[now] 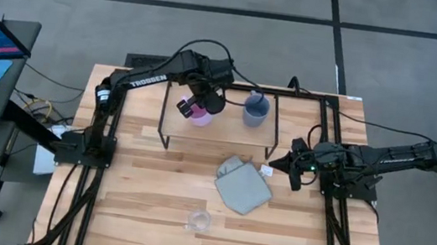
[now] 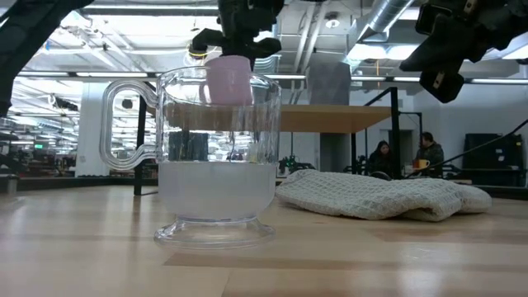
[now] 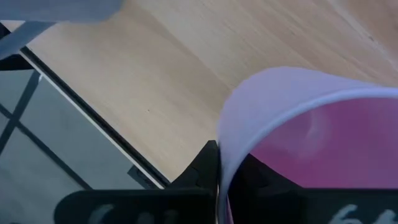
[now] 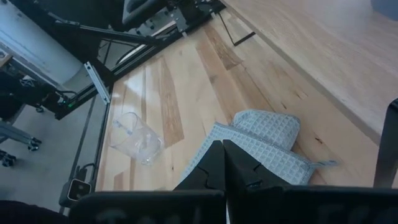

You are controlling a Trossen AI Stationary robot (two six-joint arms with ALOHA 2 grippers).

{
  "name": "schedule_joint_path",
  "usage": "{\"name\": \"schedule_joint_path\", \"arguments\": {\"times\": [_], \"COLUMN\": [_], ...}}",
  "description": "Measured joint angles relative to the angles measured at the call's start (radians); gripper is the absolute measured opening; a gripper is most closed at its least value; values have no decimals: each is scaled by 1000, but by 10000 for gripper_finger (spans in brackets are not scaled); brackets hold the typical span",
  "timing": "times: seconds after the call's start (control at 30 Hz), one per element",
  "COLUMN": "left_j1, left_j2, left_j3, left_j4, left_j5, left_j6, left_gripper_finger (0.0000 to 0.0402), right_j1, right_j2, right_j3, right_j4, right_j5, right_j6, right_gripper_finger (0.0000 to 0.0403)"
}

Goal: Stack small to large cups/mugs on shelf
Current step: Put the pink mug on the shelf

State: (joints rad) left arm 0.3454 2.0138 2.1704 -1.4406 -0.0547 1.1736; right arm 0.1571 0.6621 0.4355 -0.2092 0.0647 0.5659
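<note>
The left tool (image 1: 200, 106) is clamped on the rim of the pink-lilac handled mug (image 1: 200, 117), holding it over the low light wooden shelf (image 1: 221, 131), apparently to set it beside the blue-grey handled mug (image 1: 255, 110) already standing there. The right tool (image 1: 287, 167), fingers together, waits off the shelf's right end beside the grey-green waffle cloth (image 1: 242, 185). The tiny clear glass cup (image 1: 199, 219) sits on the slatted wooden table (image 1: 140, 205), well in front of the shelf and not yet stacked.

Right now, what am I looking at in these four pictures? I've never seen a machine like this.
Two dark robot arms work at a slatted wooden table, seen from above, from table height, and from each wrist. The left hand grips a pink-lilac mug over the low, narrow wooden shelf, where a blue-grey mug already stands. The right hand waits, shut and empty, beside a grey-green cloth. A tiny clear glass cup sits at the table's front.
</note>
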Motion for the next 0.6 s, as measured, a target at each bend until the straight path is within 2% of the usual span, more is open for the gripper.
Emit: {"name": "schedule_joint_path", "arguments": {"times": [0.4,0.6], "left_j1": [-5,-5], "left_j2": [2,3], "left_j3": [-2,-2], "left_j4": [129,131], "left_j5": [54,70], "left_j6": [64,65], "left_gripper_finger": [0,0], "right_j1": [0,0], "right_j2": [0,0], "right_j3": [0,0], "right_j4": [0,0], "right_j5": [-16,-16], "right_j6": [0,2], "right_gripper_finger": [10,10]}}
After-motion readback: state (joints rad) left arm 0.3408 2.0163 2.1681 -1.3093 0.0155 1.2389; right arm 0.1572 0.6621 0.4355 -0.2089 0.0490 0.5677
